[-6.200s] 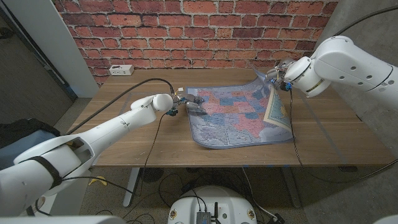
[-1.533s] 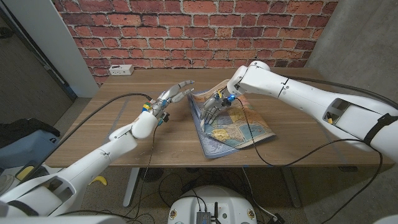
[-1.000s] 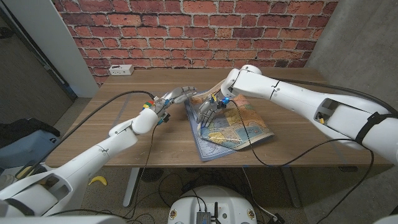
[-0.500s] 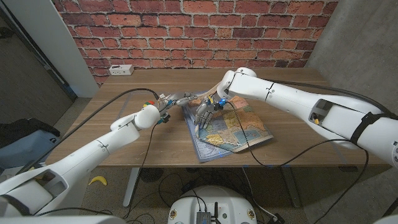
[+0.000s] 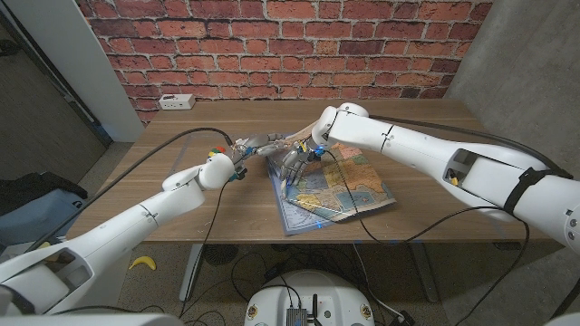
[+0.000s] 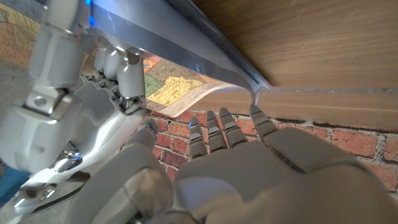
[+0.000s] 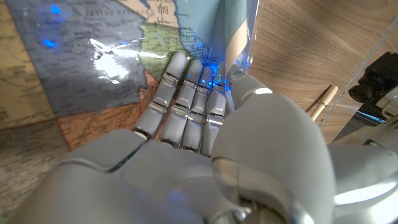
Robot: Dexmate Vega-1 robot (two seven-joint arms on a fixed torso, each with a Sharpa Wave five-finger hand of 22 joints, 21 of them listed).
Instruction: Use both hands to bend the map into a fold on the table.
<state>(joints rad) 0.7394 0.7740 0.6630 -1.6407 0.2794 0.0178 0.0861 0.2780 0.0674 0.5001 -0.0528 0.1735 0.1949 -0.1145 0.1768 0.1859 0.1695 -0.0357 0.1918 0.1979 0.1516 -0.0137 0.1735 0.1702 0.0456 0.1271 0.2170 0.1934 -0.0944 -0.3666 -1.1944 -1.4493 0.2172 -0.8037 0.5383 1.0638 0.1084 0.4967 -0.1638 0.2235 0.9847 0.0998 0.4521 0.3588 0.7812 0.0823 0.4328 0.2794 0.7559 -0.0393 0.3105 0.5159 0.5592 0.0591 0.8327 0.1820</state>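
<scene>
Sitting against the brick wall, far left of the map: a small white box, no part in the job.

Reaching in toward the map's left edge: left hand [image 5: 260, 145], fingers stretched out long and close together, tips at the loose left edges. Seen from the left wrist, fingertips [image 6: 209, 121] slipped just under the raised lip of the sheet, probably to steady or lift that edge so the crease forms where wanted. Nothing pinched; holding nothing.

Map [image 5: 331, 188] lying mid-table, slightly right of centre, already doubled over on itself: glossy laminated sheet, printed face up on the upper flap, pale blue underlayer peeking out along the left and near edges. Fold not flat yet, judging by the springy lift on the left side and the curled right corner.

Just right of the left hand, on the map's upper left part: right hand [image 5: 297, 161], palm down, fingers [image 7: 186, 99] straight and side by side, pressed onto the printed surface near the loose left edge. Likely placed there to pin the upper flap down against the laminate's spring. Pinching the flap's edge between thumb and fingers.

Hands nearly meeting at the loose left edges, one under, one over. Next call, by judgement: sweeping pressure along the crease while the left keeps the edge from skating across the table [image 5: 227, 208]. Risk: the stiff sheet popping open on release.
</scene>
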